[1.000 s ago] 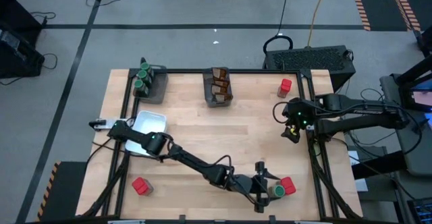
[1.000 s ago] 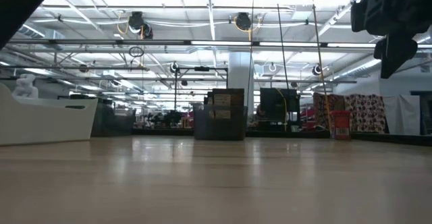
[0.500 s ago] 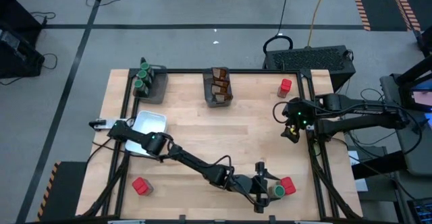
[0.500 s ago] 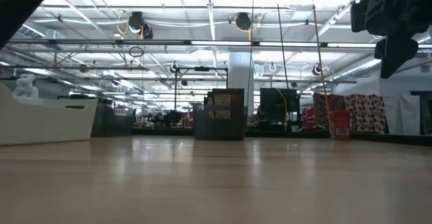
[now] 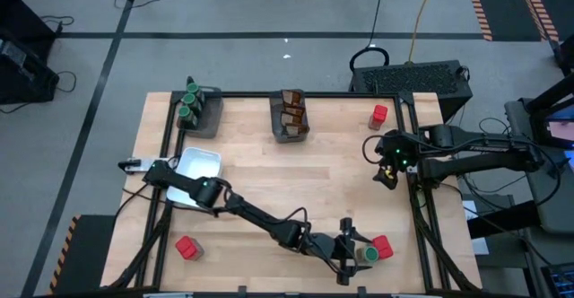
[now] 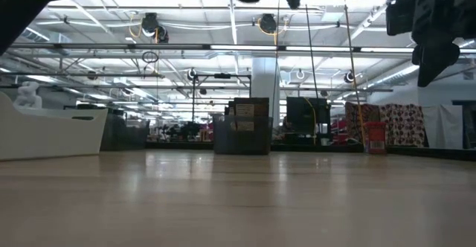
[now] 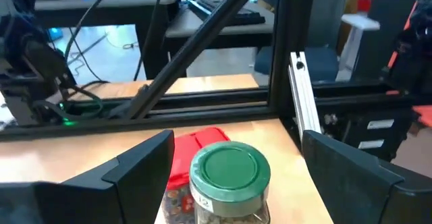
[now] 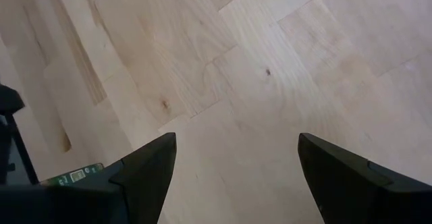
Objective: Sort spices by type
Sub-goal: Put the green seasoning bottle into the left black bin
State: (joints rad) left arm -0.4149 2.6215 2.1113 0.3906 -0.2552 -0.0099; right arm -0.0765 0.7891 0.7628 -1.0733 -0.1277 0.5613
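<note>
Down at the near edge of the tabletop (image 5: 341, 172), the left gripper (image 5: 357, 250) has its jaws spread wide on either side of a green-lidded jar (image 5: 367, 255), not yet closed on it as the left wrist view shows. A red container (image 5: 382, 246) sits touching the jar on its far side.

Sorting looks well underway: several green-lidded jars sit in the bin (image 5: 203, 111) at the far left corner, and brown packets fill the middle bin (image 5: 290, 116) at the far edge. Still loose, by my count: this jar, the red container beside it, another red one (image 5: 186, 247) at the near left, and a third (image 5: 378, 114) near the far right corner. The white tray (image 5: 199, 165) appears empty.

The right gripper (image 5: 387, 178) hovers over bare wood at the right side, jaws wide and holding nothing.
</note>
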